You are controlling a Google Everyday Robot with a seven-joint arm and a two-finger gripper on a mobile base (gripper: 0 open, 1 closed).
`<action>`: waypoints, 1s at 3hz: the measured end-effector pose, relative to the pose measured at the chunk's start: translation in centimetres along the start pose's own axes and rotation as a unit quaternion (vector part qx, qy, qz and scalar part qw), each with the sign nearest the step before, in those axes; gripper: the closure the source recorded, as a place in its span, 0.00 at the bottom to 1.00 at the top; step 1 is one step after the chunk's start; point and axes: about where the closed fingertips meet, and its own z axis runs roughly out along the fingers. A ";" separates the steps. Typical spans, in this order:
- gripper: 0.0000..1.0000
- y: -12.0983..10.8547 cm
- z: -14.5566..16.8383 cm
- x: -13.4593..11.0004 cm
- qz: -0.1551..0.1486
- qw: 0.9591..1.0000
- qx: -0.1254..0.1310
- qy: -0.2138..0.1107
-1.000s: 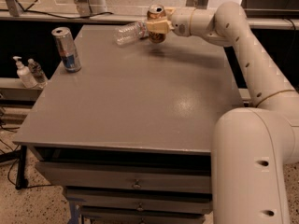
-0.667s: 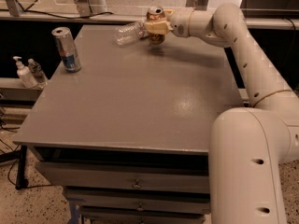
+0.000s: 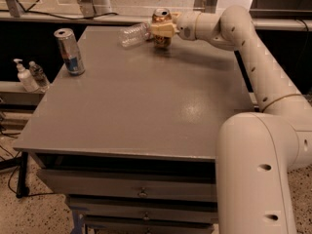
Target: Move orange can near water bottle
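Change since earlier: jaws now opening; gripper (image 3: 162,29) and orange can (image 3: 161,16) are at the same spot, top centre of frame.
Jaws: opening round the can's mid-body.
Can position: upright, just right of water bottle (image 3: 134,34), which lies on its side; contact cannot be told.
Handling: thin aluminium, probably light, smooth, dents if squeezed; mid-wall grip suits.
Bottle: light, likely rolls if nudged.
Surroundings: silver-and-blue can (image 3: 69,51) upper left on surface (image 3: 146,106), well apart; pump bottle (image 3: 23,77) off the surface, left edge.
Obstruction: none seen.
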 end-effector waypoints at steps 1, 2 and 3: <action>0.38 0.0 0.0 0.2 0.005 1.000 0.001 0.000; 0.15 0.0 0.1 0.5 0.010 1.000 -0.001 -0.001; 0.00 0.1 0.2 0.8 0.015 1.000 -0.004 -0.001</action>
